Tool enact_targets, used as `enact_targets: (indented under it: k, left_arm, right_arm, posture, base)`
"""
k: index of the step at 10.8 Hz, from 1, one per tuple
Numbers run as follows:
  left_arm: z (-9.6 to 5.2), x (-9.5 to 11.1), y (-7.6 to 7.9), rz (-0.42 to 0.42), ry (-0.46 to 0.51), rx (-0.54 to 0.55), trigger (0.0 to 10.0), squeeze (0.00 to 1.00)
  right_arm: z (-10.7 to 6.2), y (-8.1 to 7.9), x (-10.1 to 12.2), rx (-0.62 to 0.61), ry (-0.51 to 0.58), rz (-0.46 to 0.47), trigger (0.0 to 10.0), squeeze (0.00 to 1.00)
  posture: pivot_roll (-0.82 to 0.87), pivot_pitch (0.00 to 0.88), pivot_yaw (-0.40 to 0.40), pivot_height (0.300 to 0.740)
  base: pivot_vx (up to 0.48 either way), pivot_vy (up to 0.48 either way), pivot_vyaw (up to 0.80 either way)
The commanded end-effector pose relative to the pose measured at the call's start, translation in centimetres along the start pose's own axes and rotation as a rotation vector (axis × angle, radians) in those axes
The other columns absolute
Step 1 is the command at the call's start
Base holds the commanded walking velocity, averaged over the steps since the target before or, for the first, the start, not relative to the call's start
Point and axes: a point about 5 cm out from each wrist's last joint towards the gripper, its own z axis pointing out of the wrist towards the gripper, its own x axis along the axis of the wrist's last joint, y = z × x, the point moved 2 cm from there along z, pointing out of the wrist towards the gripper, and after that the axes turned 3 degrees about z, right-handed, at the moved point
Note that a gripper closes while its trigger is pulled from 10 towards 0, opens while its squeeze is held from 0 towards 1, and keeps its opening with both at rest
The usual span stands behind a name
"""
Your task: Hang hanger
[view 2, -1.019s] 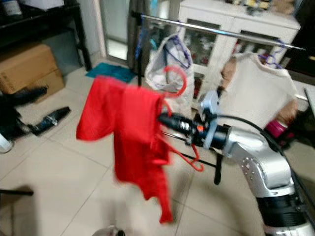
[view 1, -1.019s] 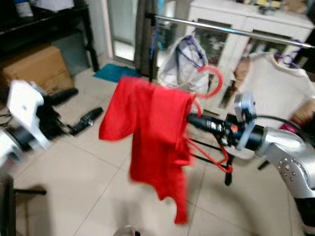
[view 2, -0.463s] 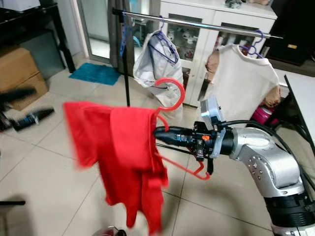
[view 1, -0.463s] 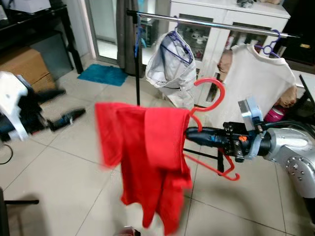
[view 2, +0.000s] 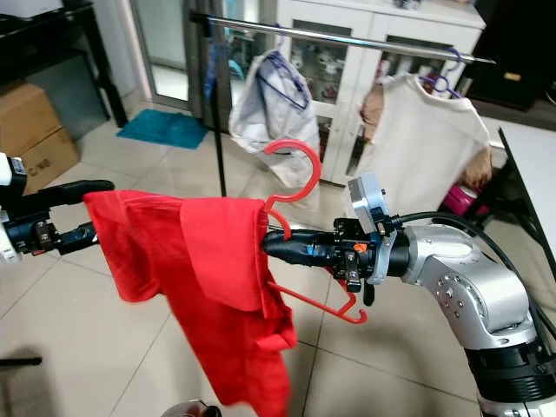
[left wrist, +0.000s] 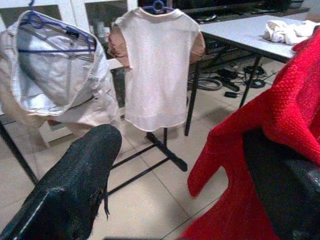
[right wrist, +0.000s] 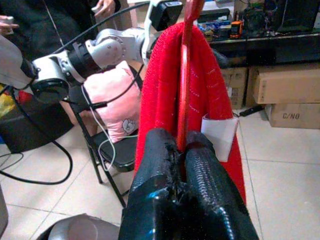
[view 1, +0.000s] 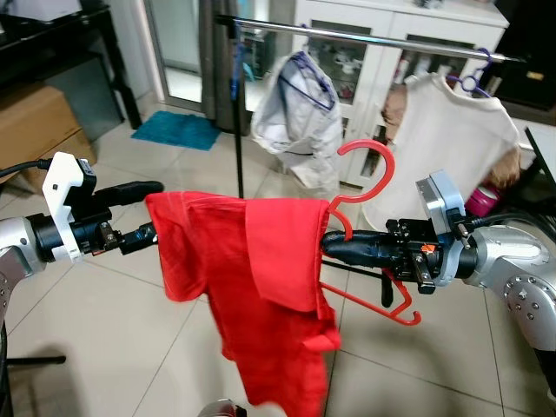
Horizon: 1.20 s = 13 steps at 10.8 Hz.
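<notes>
A red hanger point(view 1: 373, 301) carries a red knit garment point(view 1: 261, 278) draped over it, held out in mid-air before me. My right gripper point(view 1: 334, 246) is shut on the hanger just below its hook, and its fingers point(right wrist: 200, 165) clamp the red rod. My left gripper point(view 1: 139, 211) is open at the garment's left edge, one finger above the cloth and one below. The red cloth point(left wrist: 270, 125) lies against one left finger. Beyond stands a steel clothes rail point(view 1: 365, 35), higher and farther than the hook.
On the rail hang a pale garment point(view 1: 295, 113) on a purple hanger and a white sweater point(view 1: 452, 139). A white cabinet stands behind it. A cardboard box point(view 1: 35, 130) and blue mat point(view 1: 178, 130) lie at the left, a table edge point(view 1: 543, 139) at the right.
The camera has shifted. My left arm has come in from the left up to the garment's edge. The garment has swung and now hangs spread. The right gripper keeps its hold.
</notes>
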Motion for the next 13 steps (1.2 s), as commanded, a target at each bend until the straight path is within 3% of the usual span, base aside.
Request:
enact_targets:
  k: [1, 3, 4, 7, 13]
  left_arm:
    - [0.0, 0.0, 0.3, 0.002, -0.017, -0.039, 10.0, 0.0]
    - [0.3, -0.3, 0.8, -0.043, -0.021, -0.101, 10.0, 0.0]
    - [0.5, -0.5, 1.5, -0.071, -0.042, -0.164, 0.0, 0.0]
    - [-0.4, -0.7, 2.4, -0.105, -0.053, -0.203, 0.0, 0.0]
    - [-1.7, -0.3, 2.7, -0.145, 0.028, -0.148, 0.0, 0.0]
  right_arm:
    - [0.0, -0.3, 1.1, 0.021, 0.016, -0.041, 10.0, 0.0]
    - [0.2, -0.3, 1.0, 0.029, 0.012, -0.039, 10.0, 0.0]
    - [0.3, -0.3, 1.1, 0.032, 0.013, -0.044, 10.0, 0.0]
    - [0.1, -0.2, 1.1, 0.021, 0.01, -0.046, 10.0, 0.0]
    - [0.4, -0.2, 0.8, 0.019, 0.005, -0.041, 10.0, 0.0]
  posture:
    - [-0.06, 0.0, 0.029, 0.74]
    - [-0.06, 0.0, 0.031, 0.74]
    - [-0.07, 0.0, 0.037, 0.74]
    - [-0.07, 0.0, 0.035, 0.74]
    - [-0.06, 0.0, 0.023, 0.74]
  base:
    - [0.0, 0.0, 0.0]
    - [0.0, 0.0, 0.0]
    - [0.0, 0.0, 0.0]
    - [0.0, 0.0, 0.0]
    - [0.0, 0.0, 0.0]
